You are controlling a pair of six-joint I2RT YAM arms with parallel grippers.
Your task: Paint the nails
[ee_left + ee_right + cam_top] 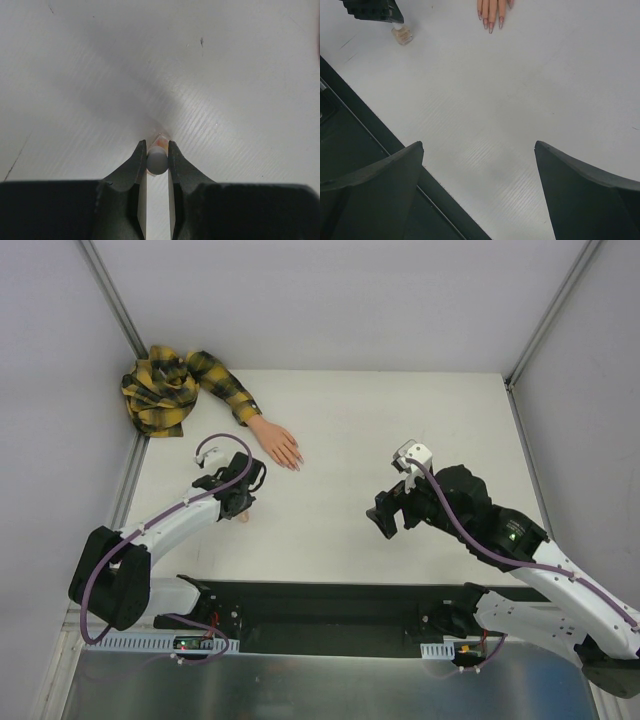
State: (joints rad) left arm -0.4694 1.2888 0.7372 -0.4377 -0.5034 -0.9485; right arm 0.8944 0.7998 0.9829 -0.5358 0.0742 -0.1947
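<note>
Overhead first. The white table [400, 420] stretches ahead of me, and at its far left the peach-skinned mannequin hand [274, 440] lies palm down. Its yellow-and-black plaid sleeve [222, 377] runs back to a bunched heap in the corner. The tiny pinkish-red nails [296, 462] point toward the table's middle. My left gripper [240, 502] is down on the near side of that hand, with a small glass nail-polish bottle [243, 514] under it (only a peach speck from up here). My right gripper [388, 518] hangs over the middle-right of the table, well apart from the hand.

Left wrist view: my left gripper [157, 152] has its jaws pinched tight on the bottle's rounded pale cap [157, 163], one finger touching each side. The glass body [160, 139] shows just past the cap, peach-tinted, with white tabletop all around.

Right wrist view: my right gripper [477, 145] has its jaws spread wide, with nothing between them but tabletop and the black strip [350, 130] at the near edge. At the top edge are the nails [490, 22], long and pointed, on fingers held close together and flat on the table. To their left the bottle [402, 35] stands upright, with my left gripper [372, 10] clamped on its cap from above. Bottle and fingertips are near each other but not touching.
</note>
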